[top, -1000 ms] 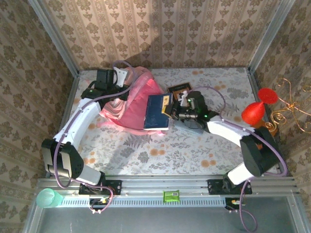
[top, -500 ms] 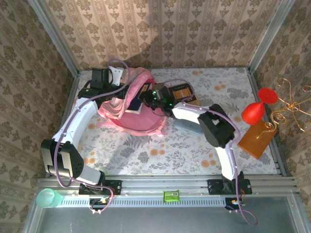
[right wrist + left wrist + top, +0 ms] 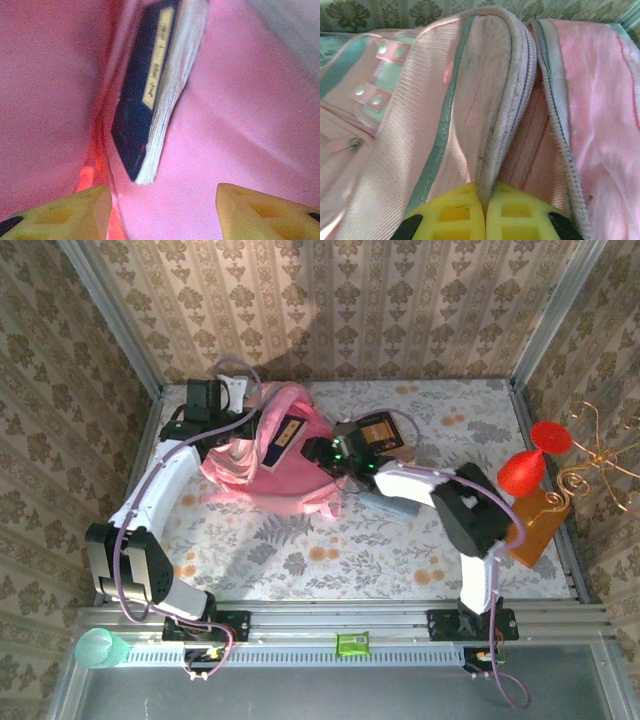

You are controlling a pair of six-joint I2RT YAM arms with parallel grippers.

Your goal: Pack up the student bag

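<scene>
The student bag (image 3: 262, 478) is a big pink backpack lying at the back left of the table with its mouth held open. My left gripper (image 3: 243, 403) is shut on the bag's zippered rim (image 3: 507, 125), with the yellow pads (image 3: 455, 212) pinching the fabric edge. A dark blue book (image 3: 288, 430) stands inside the bag, spine and white page edges visible (image 3: 145, 100). My right gripper (image 3: 318, 451) sits at the bag's opening, open, its fingers (image 3: 65, 210) spread apart below the book and not touching it.
A brown-covered book (image 3: 382, 430) and a grey-blue flat item (image 3: 388, 504) lie right of the bag under my right arm. A red ornament (image 3: 525, 470), an orange board (image 3: 528, 525) and gold wirework (image 3: 600, 455) stand at the right edge. A green cup (image 3: 97, 648) sits at the near left.
My right gripper carried the blue book left into the bag's mouth and opened, leaving the book inside. The left gripper kept hold of the rim.
</scene>
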